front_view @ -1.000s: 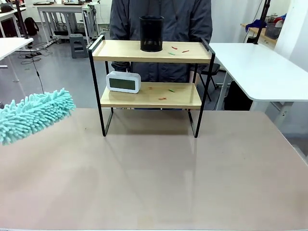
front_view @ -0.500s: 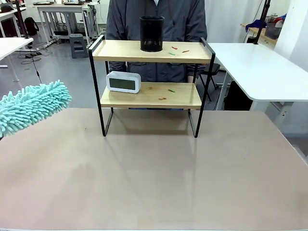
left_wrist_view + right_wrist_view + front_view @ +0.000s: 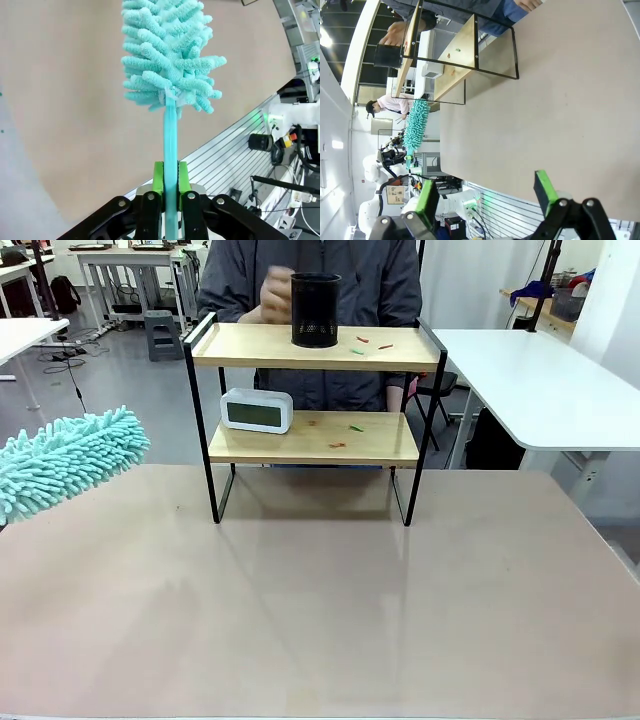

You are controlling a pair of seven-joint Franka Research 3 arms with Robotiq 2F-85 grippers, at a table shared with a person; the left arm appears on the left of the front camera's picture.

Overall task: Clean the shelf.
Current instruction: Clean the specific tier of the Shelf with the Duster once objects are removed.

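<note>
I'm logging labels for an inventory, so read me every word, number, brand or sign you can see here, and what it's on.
No text in these pictures can be read.
The white clock on the lower board of the shelf: display too dim to read.
The black mesh cup and the teal duster: no print seen.

The left tool (image 3: 171,178) clamps tight; the right tool (image 3: 486,192) gapes.

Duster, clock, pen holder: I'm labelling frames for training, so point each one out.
duster (image 3: 70,462), front view, middle of fluffy head.
clock (image 3: 256,413), front view, its screen.
pen holder (image 3: 315,310), front view, mesh side wall.
</note>
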